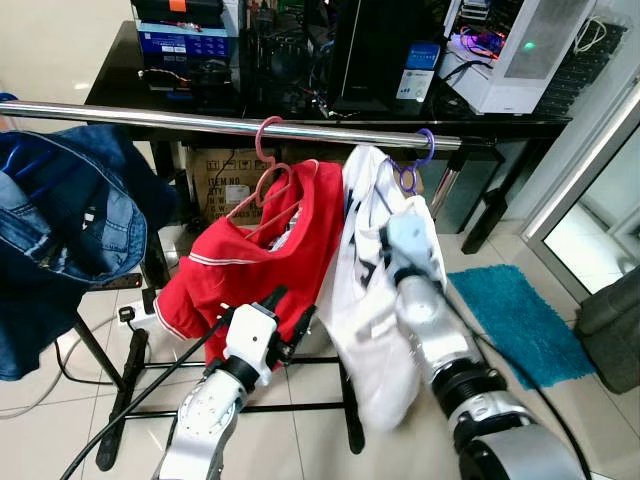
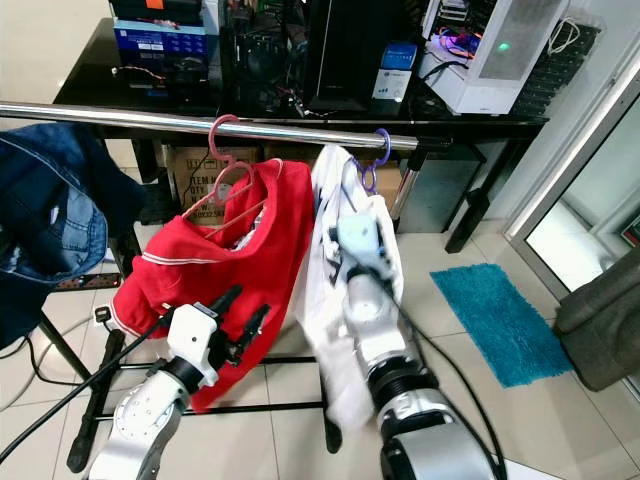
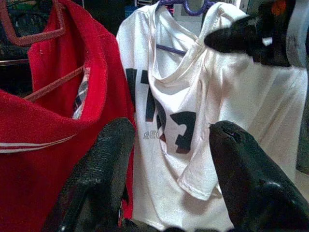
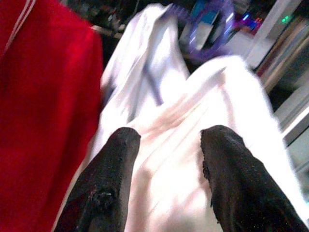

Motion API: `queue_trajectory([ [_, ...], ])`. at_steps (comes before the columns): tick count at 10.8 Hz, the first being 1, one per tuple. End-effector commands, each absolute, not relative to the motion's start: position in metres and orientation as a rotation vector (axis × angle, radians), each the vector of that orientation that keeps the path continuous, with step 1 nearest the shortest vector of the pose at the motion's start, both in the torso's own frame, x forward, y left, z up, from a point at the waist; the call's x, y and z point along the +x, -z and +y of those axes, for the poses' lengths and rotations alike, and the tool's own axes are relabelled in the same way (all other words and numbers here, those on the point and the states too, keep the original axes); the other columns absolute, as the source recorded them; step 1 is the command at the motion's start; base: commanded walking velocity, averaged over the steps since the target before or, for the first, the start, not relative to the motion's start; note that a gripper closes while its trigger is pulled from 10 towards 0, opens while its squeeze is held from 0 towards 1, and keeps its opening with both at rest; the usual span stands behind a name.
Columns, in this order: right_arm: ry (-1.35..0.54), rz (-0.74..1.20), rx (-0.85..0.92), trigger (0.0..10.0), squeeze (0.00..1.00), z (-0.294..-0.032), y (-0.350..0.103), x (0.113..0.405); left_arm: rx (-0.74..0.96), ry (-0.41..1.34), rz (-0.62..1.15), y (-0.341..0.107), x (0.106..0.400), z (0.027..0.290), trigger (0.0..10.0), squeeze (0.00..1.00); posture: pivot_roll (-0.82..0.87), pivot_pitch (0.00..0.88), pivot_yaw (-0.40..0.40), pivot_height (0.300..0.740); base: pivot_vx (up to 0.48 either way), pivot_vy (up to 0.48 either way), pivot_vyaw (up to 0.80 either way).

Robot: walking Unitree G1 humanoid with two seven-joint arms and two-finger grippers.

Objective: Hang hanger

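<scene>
Purple hanger (image 1: 412, 165) hooked on rail (image 1: 230, 124), white T-shirt (image 1: 375, 300) limp; light, best gripped at neck. Right pincer (image 4: 166, 159) spread, empty; left pincer (image 3: 169, 159) likewise.

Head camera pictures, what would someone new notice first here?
A red shirt on a pink hanger and a white T-shirt on a purple hanger hang side by side from the metal rail. The right hand, open, is up against the white T-shirt, and the open left hand sits low by the red shirt's hem. Denim drapes at the rail's left end.
</scene>
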State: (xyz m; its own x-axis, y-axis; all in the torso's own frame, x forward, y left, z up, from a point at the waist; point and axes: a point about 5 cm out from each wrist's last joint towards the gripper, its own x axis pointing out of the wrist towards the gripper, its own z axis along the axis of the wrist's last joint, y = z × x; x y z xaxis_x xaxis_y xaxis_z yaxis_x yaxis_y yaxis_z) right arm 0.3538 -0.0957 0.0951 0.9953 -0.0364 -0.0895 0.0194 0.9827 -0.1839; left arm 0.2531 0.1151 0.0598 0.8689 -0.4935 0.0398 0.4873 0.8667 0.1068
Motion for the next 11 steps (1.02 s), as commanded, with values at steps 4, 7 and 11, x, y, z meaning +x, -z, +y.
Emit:
queue_trajectory([
  [4, 0.096, -0.043, -0.183, 10.0, 0.0, -0.108, -0.123, 0.362, 0.104, 0.526, -0.084, -0.063, 0.252, 0.111, 10.0, 0.0, 0.19, 0.028, -0.113, 0.74, 0.0, 0.0, 0.0],
  [7, 0.142, -0.162, -0.23, 10.0, 0.0, -0.125, -0.142, 0.361, 0.108, 0.527, -0.082, -0.063, 0.253, 0.112, 10.0, 0.0, 0.19, 0.025, -0.11, 0.74, 0.0, 0.0, 0.0],
  [11, 0.116, 0.004, -0.278, 10.0, 0.0, -0.139, -0.12, 0.37, 0.146, 0.546, -0.092, -0.064, 0.253, 0.113, 10.0, 0.0, 0.2, 0.022, -0.107, 0.74, 0.0, 0.0, 0.0],
])
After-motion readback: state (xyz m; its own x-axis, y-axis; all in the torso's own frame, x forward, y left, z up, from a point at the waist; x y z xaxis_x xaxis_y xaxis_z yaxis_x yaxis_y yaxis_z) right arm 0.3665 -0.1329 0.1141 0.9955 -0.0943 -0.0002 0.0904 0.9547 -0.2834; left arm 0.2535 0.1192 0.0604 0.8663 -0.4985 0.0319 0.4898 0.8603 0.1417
